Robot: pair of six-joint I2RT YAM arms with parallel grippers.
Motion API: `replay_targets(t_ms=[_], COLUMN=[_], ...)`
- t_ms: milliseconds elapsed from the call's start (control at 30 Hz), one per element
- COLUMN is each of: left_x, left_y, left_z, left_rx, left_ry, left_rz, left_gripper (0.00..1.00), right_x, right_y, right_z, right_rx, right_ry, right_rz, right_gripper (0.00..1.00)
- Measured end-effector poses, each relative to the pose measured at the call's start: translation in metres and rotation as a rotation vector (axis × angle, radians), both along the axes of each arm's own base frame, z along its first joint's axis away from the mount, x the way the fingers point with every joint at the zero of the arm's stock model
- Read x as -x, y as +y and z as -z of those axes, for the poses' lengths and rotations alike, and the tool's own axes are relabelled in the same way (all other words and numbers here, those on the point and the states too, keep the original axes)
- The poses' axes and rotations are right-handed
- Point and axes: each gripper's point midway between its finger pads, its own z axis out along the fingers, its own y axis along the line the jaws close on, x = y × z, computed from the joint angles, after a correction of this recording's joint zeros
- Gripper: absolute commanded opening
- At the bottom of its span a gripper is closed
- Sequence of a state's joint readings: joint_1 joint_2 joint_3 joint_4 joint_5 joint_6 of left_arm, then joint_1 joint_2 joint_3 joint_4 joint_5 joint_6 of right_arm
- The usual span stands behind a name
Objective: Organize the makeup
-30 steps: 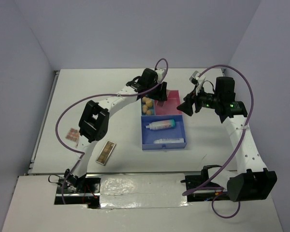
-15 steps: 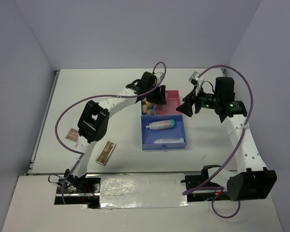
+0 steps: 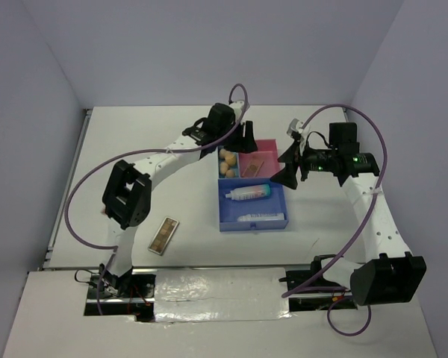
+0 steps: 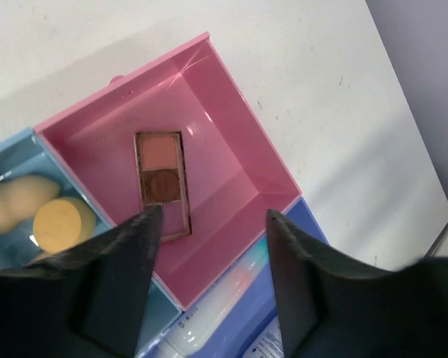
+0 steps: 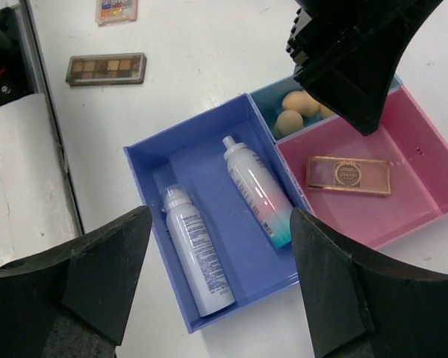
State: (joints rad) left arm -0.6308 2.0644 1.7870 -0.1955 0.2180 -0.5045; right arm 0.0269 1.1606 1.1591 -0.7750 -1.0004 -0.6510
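My left gripper (image 3: pixel 246 139) (image 4: pixel 213 216) is open and empty, just above the far side of the tray's pink compartment (image 3: pixel 267 153) (image 4: pixel 231 160). A pink palette (image 3: pixel 257 166) (image 4: pixel 163 183) lies flat in that compartment. Beige sponges (image 3: pixel 227 162) (image 4: pixel 58 221) sit in the teal compartment. The gradient bottle (image 3: pixel 248 192) (image 5: pixel 257 192) and the slim white tube (image 3: pixel 260 217) (image 5: pixel 198 253) lie in the blue compartment (image 5: pixel 160 160). My right gripper (image 3: pixel 287 165) (image 5: pixel 220 224) is open and empty, above the tray's right side. A brown palette (image 3: pixel 163 235) (image 5: pixel 106 68) and a multicolour palette (image 5: pixel 116 10) lie on the table.
The table (image 3: pixel 157 142) is white, with walls behind and to both sides. The left arm's elbow (image 3: pixel 125 194) hangs over the left part of the table and hides the multicolour palette from above. Purple cables loop over both arms.
My left gripper drew back toward the far side, uncovering the pink palette in the pink compartment. The left elbow swung left over the multicolour palette. The right gripper shifted slightly.
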Motion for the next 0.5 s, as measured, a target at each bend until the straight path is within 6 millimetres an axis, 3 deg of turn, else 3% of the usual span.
replay_targets(t_ms=[67,133,167,267,333,433,467,500], left_x=[0.004,0.010,0.016,0.037,0.046,0.061,0.066,0.074], left_y=[0.005,0.017,0.026,0.073,0.113,0.181,0.205,0.228], left_z=[0.001,0.001,0.001,-0.009,-0.023,-0.045,-0.051,-0.057], left_rx=[-0.009,-0.022,-0.030,-0.038,-0.029,-0.015,-0.012,-0.013], left_ry=[0.003,0.005,0.007,0.008,-0.008,-0.052,-0.074,-0.088], left_rz=[-0.005,-0.022,-0.035,-0.096,-0.162,-0.287,-0.343,-0.398], left_gripper=[0.44,0.26,0.11,0.04,0.08,0.41,0.62,0.69], right_x=[0.001,0.004,0.007,0.018,0.029,0.047,0.052,0.055], right_y=[0.001,0.004,0.006,0.020,0.033,0.060,0.071,0.081], right_z=[0.001,0.001,0.000,0.001,0.005,0.021,0.029,0.037], right_rx=[0.001,0.007,0.010,0.028,0.057,0.113,0.138,0.162], right_ry=[-0.010,-0.045,-0.068,-0.182,-0.276,-0.361,-0.381,-0.397], right_rz=[-0.019,-0.066,-0.094,-0.233,-0.352,-0.553,-0.630,-0.696], right_gripper=[1.00,1.00,1.00,1.00,1.00,0.95,0.92,0.87])
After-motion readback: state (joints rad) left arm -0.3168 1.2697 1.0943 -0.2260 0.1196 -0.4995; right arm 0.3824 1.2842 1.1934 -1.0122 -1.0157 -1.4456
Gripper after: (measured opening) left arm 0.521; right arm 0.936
